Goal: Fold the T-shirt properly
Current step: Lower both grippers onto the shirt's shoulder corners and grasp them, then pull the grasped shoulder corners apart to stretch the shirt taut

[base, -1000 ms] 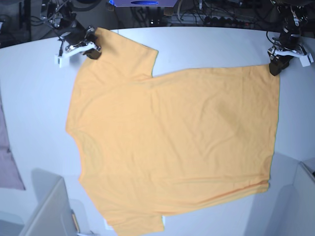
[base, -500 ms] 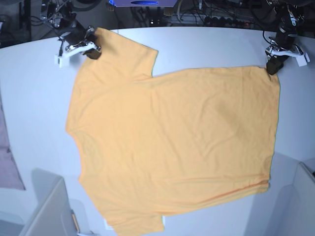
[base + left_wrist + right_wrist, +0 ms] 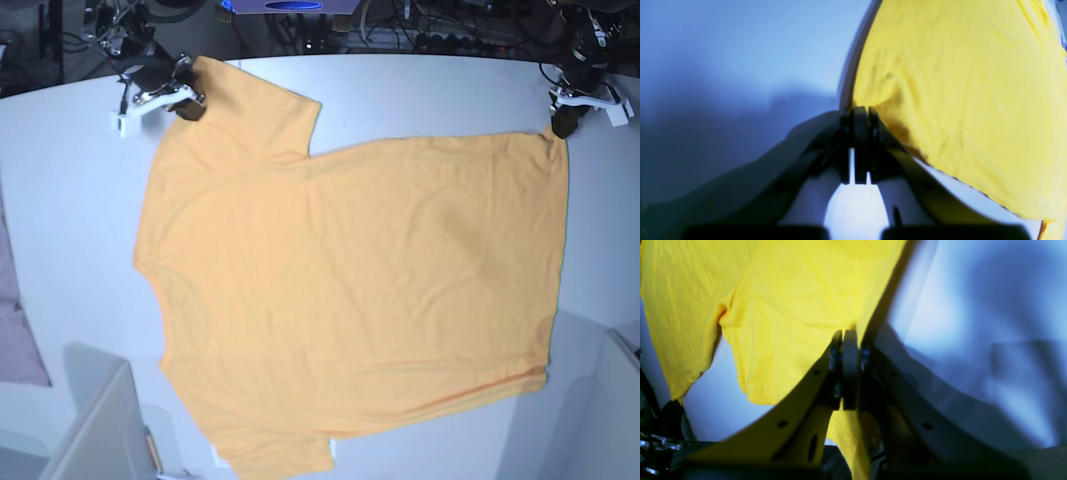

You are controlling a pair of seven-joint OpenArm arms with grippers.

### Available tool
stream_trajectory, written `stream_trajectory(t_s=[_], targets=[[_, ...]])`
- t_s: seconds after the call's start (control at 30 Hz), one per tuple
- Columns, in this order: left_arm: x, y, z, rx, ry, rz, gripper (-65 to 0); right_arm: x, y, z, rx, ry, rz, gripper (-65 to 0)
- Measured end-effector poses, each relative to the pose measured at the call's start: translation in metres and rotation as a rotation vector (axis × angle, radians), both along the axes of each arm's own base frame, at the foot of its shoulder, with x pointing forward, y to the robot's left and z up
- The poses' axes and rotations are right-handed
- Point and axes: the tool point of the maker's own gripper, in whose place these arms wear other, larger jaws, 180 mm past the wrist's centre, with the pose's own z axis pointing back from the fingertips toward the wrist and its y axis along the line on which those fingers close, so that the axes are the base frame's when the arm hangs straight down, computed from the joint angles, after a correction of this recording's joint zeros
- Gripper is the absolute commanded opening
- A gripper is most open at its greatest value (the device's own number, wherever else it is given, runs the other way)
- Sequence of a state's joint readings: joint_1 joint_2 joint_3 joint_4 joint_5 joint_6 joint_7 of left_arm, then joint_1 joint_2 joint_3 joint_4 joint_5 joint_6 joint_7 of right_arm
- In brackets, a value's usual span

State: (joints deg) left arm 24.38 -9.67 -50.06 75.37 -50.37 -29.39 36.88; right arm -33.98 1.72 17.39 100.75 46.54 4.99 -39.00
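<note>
T-shirt (image 3: 350, 290), plain orange-yellow cotton, short-sleeved: spread flat and nearly full-width across the pale white counter (image 3: 430, 95). Cloth mostly smooth, with shallow creases through the body. One sleeve lies at the far side beside the right arm; the straight hem runs down the side under the left arm.

Right pincer (image 3: 188, 105): jaws together, clamped on the T-shirt at the far corner of the shoulder and sleeve. In the right wrist view the two dark fingertips (image 3: 846, 350) meet with yellow fabric running in between them and hanging below; the sleeve edge shows to one side, with bare counter beyond.

Left pincer (image 3: 561, 125): jaws together on the T-shirt at the far corner of the hem. In the left wrist view the fingertips (image 3: 860, 133) press against each other right at the fabric's edge, and the cloth bunches slightly and darkens where it enters the grip. From the base view that corner is drawn to a small point at the pincer.

The two pincers sit well apart, at opposite far corners of the garment.

Pale pinkish-grey cloth (image 3: 15, 330) lies at the counter's edge, apart from the T-shirt.
</note>
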Motion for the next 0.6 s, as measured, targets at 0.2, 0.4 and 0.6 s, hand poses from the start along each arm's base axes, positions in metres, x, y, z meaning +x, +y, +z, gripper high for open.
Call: stream_trajectory(t_s=[0.2,0.4,0.6], targets=[[0.000,-0.001,0.002,0.014,0.009,-0.011,-65.0,0.000,0.000,0.000,0.001,0.000,0.000,-65.0],[-0.015,-0.006,0.013,0.074,0.071,-0.080,-65.0,-0.008,0.001,0.000,0.007,0.006,-0.012,-65.0],[-0.020,-0.009,0.025,0.116,0.078,-0.121,-65.0,-0.022,0.001,0.006,0.011,0.010,-0.029,-65.0]])
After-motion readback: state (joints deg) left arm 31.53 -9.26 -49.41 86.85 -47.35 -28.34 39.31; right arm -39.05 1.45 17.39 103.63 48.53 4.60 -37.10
